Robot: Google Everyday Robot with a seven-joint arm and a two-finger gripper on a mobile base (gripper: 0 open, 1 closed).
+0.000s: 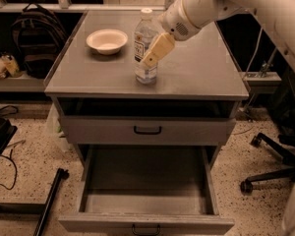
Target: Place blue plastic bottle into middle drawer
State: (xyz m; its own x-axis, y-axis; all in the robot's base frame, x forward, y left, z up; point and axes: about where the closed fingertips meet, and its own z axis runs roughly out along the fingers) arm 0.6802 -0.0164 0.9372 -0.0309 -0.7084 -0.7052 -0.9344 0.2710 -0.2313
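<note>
In the camera view, the clear bluish plastic bottle with a white cap stands upright on the grey metal cabinet top, its long axis vertical. The cream-coloured gripper slants in from the right and lies across the bottle's right flank at label height. Whether the claw is wide, narrow or touching cannot be told. Below and nearer, the deep grey middle drawer stands open with a bare floor. A white bowl sits apart, to the bottle's left.

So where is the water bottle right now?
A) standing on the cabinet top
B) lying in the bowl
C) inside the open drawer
A: the blue plastic bottle stands upright on the cabinet top, with the robot's hand right in front of it.
</note>
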